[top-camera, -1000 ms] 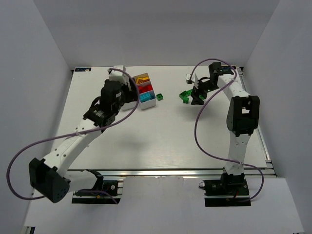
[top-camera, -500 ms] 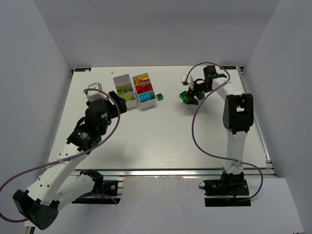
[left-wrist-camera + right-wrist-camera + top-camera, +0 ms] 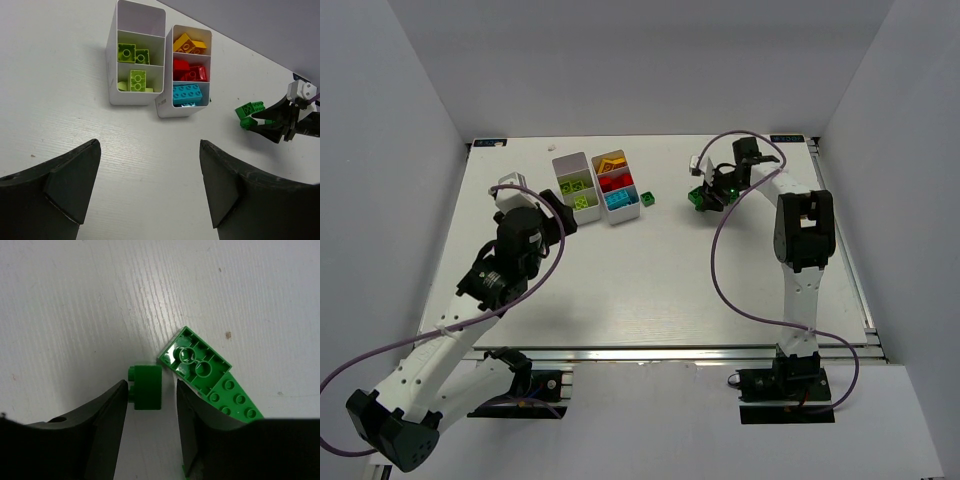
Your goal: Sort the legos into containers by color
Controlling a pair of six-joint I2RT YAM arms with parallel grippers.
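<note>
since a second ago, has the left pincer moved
Yes: the left pincer pulled back toward the near left edge, away from the narrow white plastic compartment trays.

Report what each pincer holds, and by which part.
Nothing. The left pincer is open and empty; the right pincer straddles a small green brick with gaps either side.

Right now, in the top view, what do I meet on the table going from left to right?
lime-filled tray → yellow, red and cyan tray → single green lego → green lego cluster

Glossy plastic legos (image 3: 200,367) (studded); matt grained table (image 3: 75,300).
</note>
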